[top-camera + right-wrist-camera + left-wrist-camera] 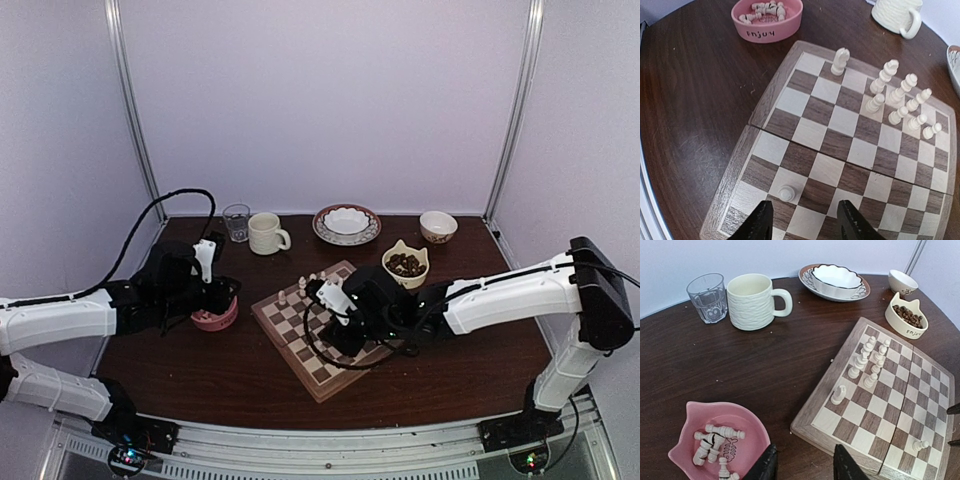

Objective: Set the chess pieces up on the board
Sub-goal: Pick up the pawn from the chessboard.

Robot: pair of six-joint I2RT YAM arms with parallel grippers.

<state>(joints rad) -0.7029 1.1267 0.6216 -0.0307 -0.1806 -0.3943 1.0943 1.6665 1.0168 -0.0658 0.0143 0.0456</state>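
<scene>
Black left fingers [767, 465] and right fingers [757, 222] stand apart, empty (roots cut off below).

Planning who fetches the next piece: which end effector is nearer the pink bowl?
Left. The left end effector hovers just beside the pink bowl; the right end effector is over the board, well away from it.
</scene>
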